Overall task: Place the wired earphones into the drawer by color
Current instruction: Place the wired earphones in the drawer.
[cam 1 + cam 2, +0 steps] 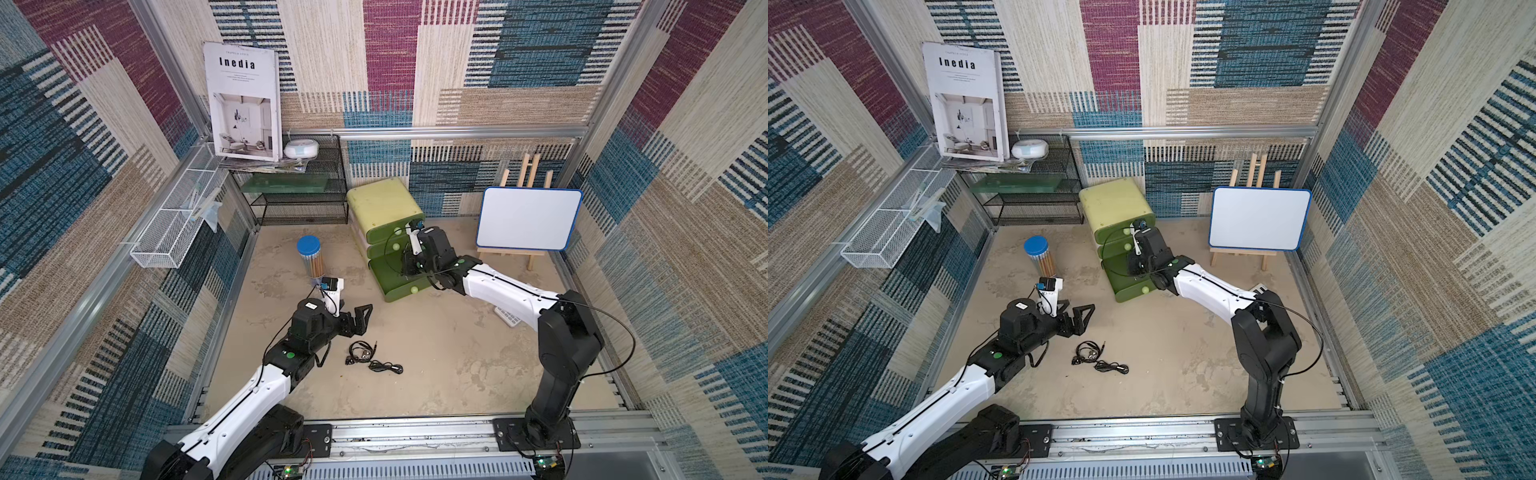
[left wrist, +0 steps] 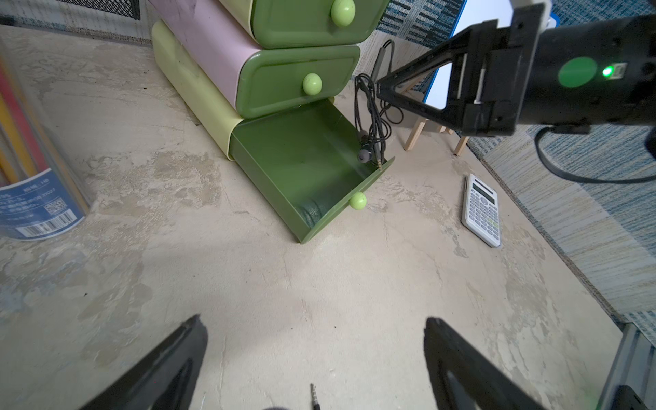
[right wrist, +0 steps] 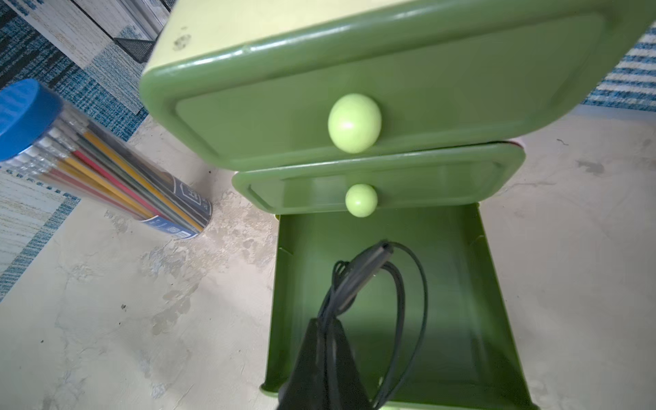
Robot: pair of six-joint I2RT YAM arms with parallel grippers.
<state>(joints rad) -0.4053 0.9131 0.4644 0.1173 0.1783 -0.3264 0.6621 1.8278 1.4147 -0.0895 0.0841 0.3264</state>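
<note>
Near edge first. Lower left of a top view: left gripper (image 1: pixel 358 322) has its jaws wide apart and carries nothing, above the table (image 1: pixel 449 374). Just below and right of it lie the loose black earphones (image 1: pixel 374 358), two small tangles side by side, clear of the jaws. In the left wrist view only a jack plug (image 2: pixel 315 395) pokes in at the bottom edge, between the fingers. I judge the left arm to be much the nearer one for these.

Further in, frame centre: right gripper (image 2: pixel 380 88) is pinched tight on the held black earphones (image 2: pixel 372 120). They hang straight down, long axis vertical. Below them the bottom drawer (image 2: pixel 340 209) stands pulled out; the two drawers above it are closed.

Key relation: the dangling buds and plug sit low in the drawer's front corner, close against the front wall. The right wrist view puts the loop over the drawer floor. I'd judge a release should land inside, with little margin at that corner.
</note>
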